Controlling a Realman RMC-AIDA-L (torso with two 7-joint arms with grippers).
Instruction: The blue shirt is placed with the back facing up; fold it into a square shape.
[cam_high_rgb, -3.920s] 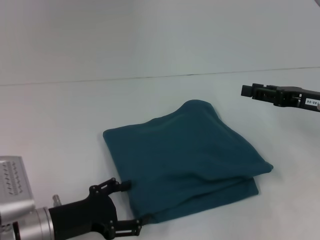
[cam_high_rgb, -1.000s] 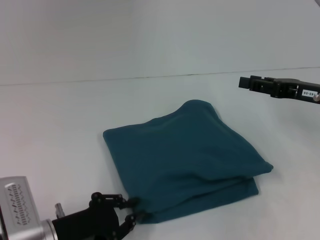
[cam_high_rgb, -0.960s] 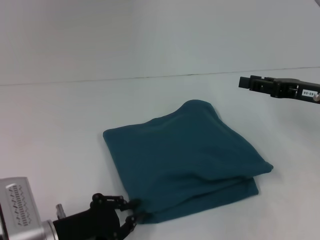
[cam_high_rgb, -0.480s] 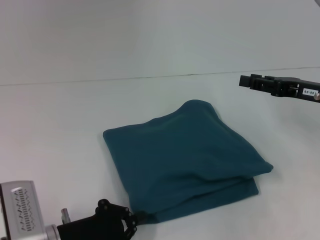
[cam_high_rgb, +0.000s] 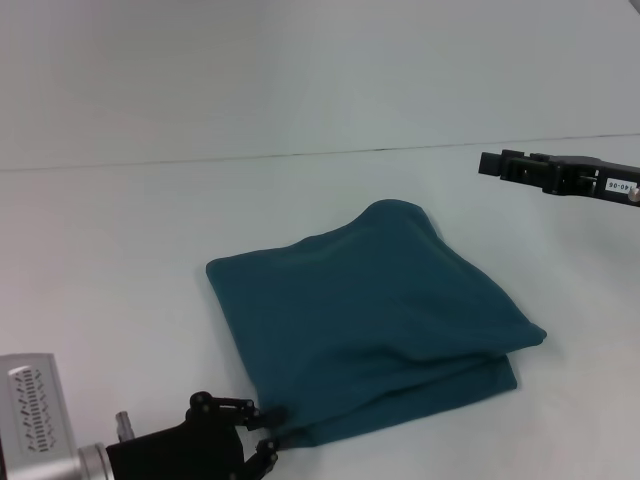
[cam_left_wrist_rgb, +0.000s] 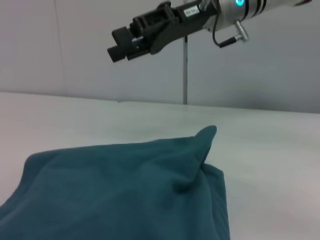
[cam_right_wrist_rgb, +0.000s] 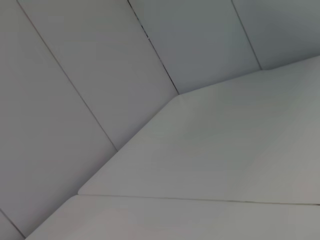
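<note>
Beside the left pincer (cam_high_rgb: 266, 438), folded blue shirt (cam_high_rgb: 370, 320); right pincer (cam_high_rgb: 492, 163) well apart

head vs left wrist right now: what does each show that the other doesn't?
Head only: the left gripper, low at the blue shirt's near corner, and the folded shirt's whole outline on the white table.
Left wrist only: a low side look at the shirt's stacked layers, with a thin vertical pole behind.
Both: the shirt and the right gripper raised clear of it.
</note>
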